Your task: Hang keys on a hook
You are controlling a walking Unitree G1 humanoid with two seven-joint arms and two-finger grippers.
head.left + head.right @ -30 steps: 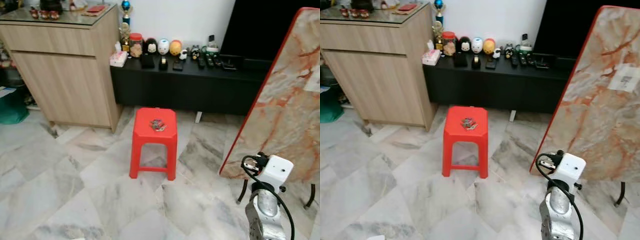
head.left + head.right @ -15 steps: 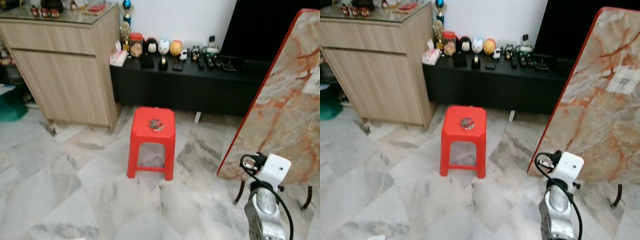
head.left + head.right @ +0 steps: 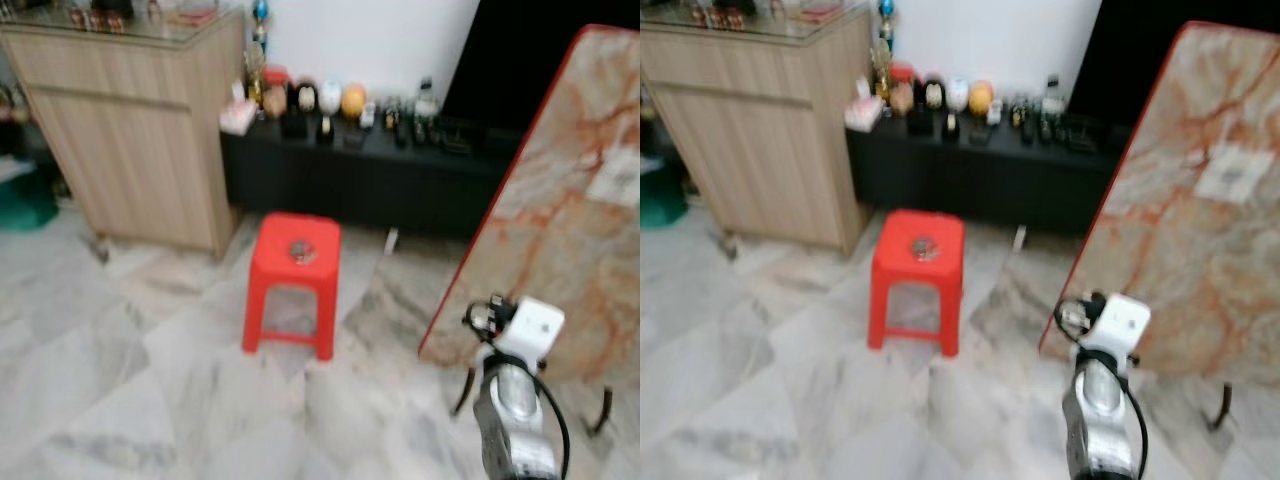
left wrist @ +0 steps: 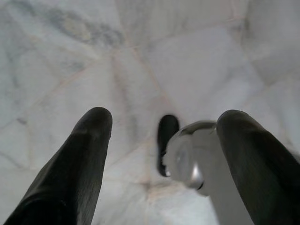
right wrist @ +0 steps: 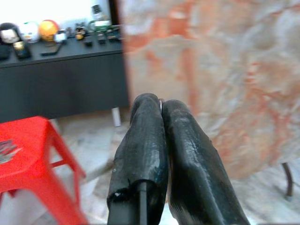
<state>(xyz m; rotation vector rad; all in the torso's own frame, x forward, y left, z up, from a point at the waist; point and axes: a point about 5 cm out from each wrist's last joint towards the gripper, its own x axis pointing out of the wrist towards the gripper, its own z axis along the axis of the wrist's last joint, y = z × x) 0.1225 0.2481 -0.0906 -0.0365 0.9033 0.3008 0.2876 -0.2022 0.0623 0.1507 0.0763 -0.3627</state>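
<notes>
Moving sideways to the right, toward the marble slab, is judged the step in hand: the keys (image 3: 299, 252) lie on the red stool's seat, well apart from both hands, and no hook can be made out. The frames are blurred, so the robot should halt before reaching. The right hand (image 5: 161, 123), fingers pressed together and holding a small thin thing, is raised near the leaning marble slab (image 3: 560, 200) and points toward it. The left hand (image 4: 164, 140) hangs with fingers spread wide over the marble floor (image 4: 187, 56).
</notes>
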